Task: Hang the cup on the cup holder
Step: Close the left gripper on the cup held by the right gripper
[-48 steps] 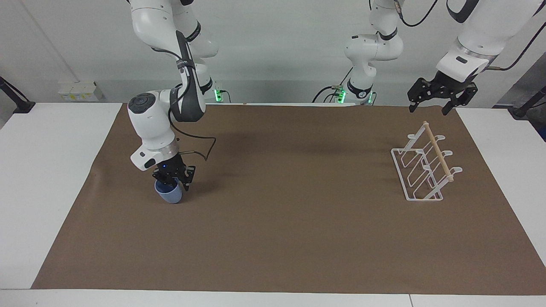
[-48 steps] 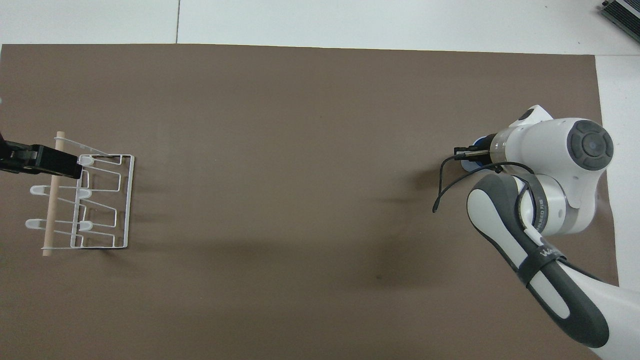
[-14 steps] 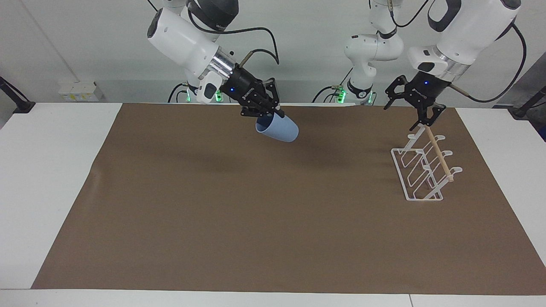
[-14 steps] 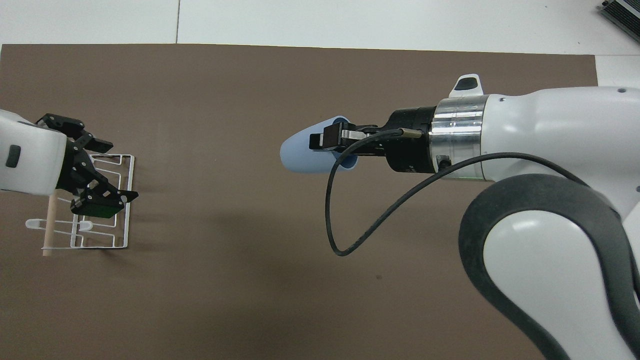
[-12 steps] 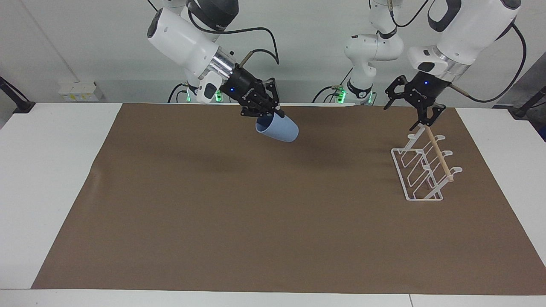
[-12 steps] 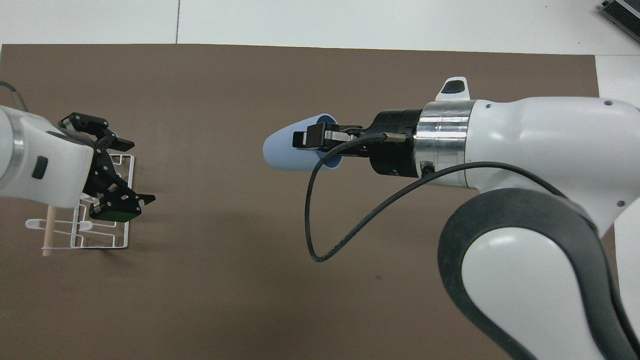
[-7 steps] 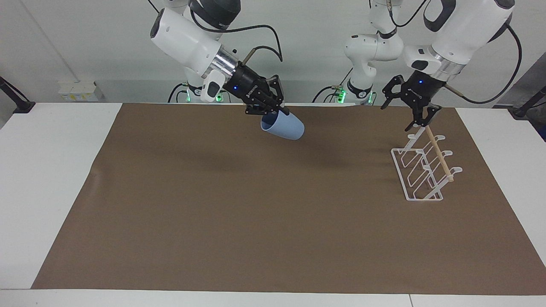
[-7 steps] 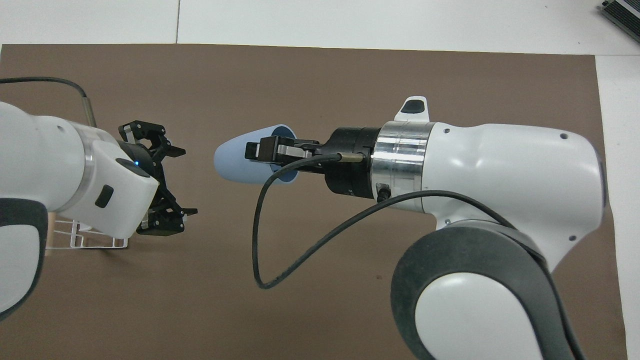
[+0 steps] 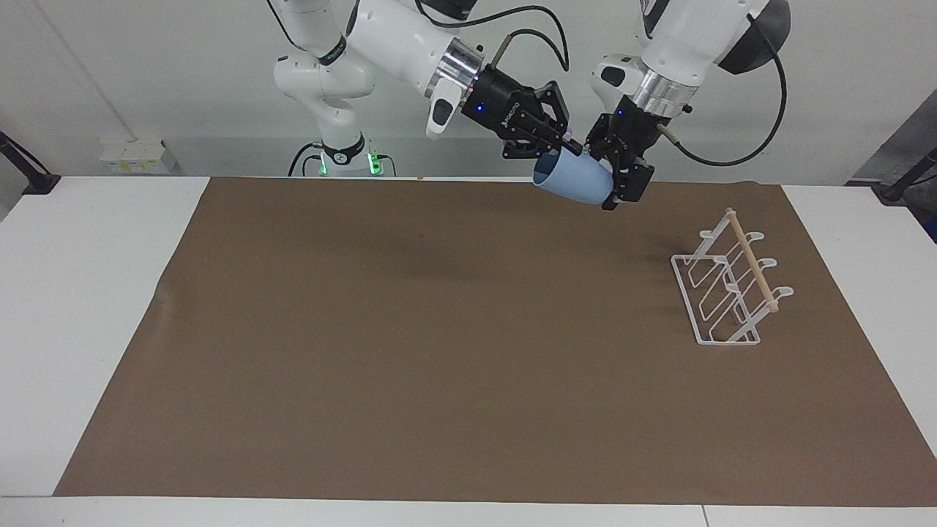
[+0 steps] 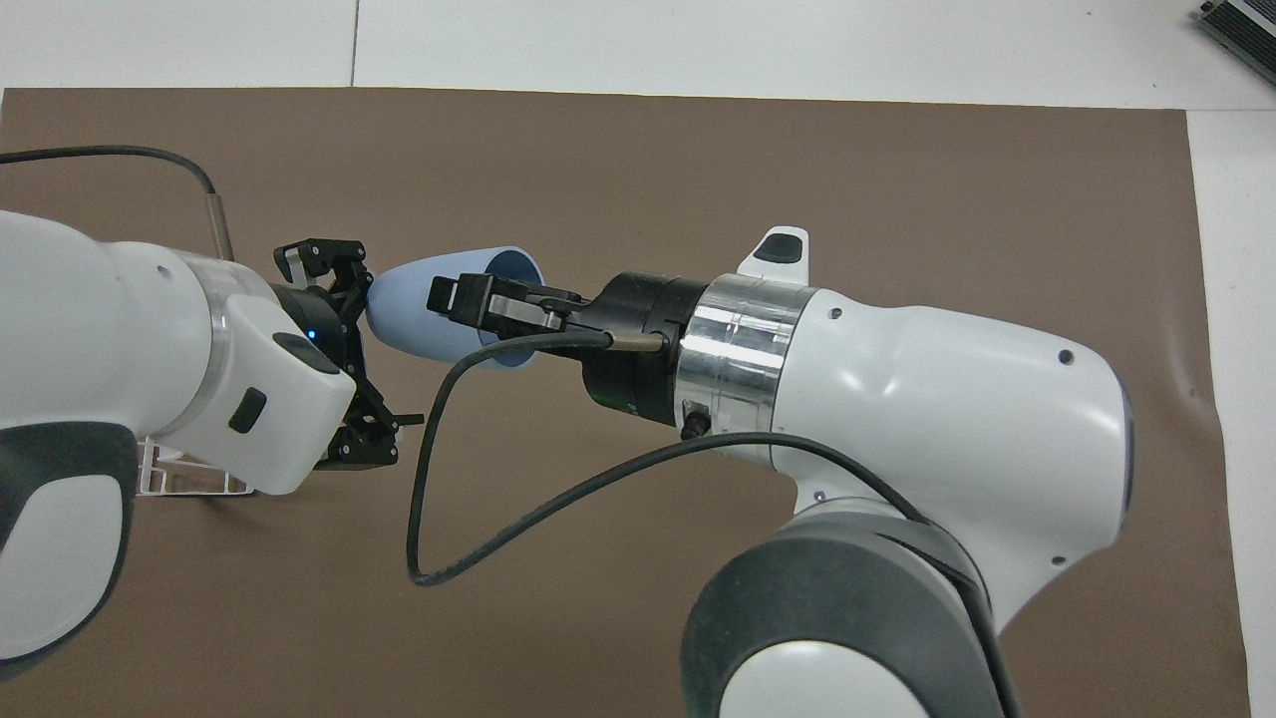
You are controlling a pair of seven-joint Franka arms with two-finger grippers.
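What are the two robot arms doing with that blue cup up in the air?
The right gripper is shut on the rim of the small light blue plastic cup, holding it tilted above the brown mat. The left gripper, open, is at the cup's base, as if to take it. The white wire cup holder holds no cup.

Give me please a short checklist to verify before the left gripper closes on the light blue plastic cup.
1. Right gripper shut on the light blue tapered plastic cup at its rim: ok.
2. Cup lifted off the brown mat, tilted, base toward the left gripper: ok.
3. Left gripper open: ok.
4. Cup base fully between the left fingers: cannot tell.
5. White wire cup holder with wooden dowel upright on the mat, no cup on its prongs: ok.
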